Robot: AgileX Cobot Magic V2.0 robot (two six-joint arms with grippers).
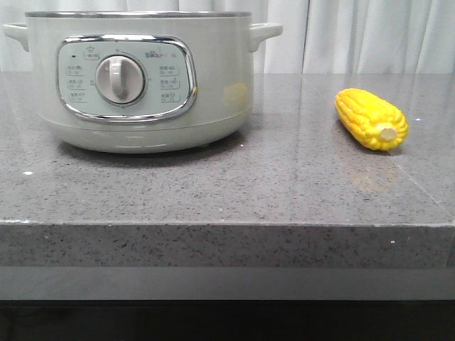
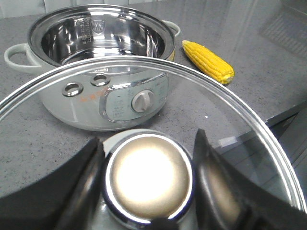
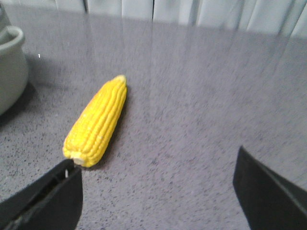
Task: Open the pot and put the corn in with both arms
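The pale grey-green pot (image 1: 213, 85) stands at the left of the stone counter, dial facing front. In the left wrist view the pot (image 2: 100, 36) is open and its steel bowl looks empty. My left gripper (image 2: 148, 139) is shut on the shiny knob (image 2: 148, 179) of the glass, steel-rimmed lid (image 2: 230, 110) and holds it in front of the pot, off it. The yellow corn (image 1: 370, 117) lies on the counter right of the pot, also in the left wrist view (image 2: 207, 61). My right gripper (image 3: 156, 160) is open, empty, just short of the corn's (image 3: 98, 122) stub end. Neither gripper shows in the front view.
The counter's front edge (image 1: 227, 224) runs across the front view. A pale curtain (image 1: 370, 35) hangs behind. The pot's side handle (image 3: 9, 67) is left of the corn in the right wrist view. Bare counter (image 3: 201, 96) lies on the corn's other side.
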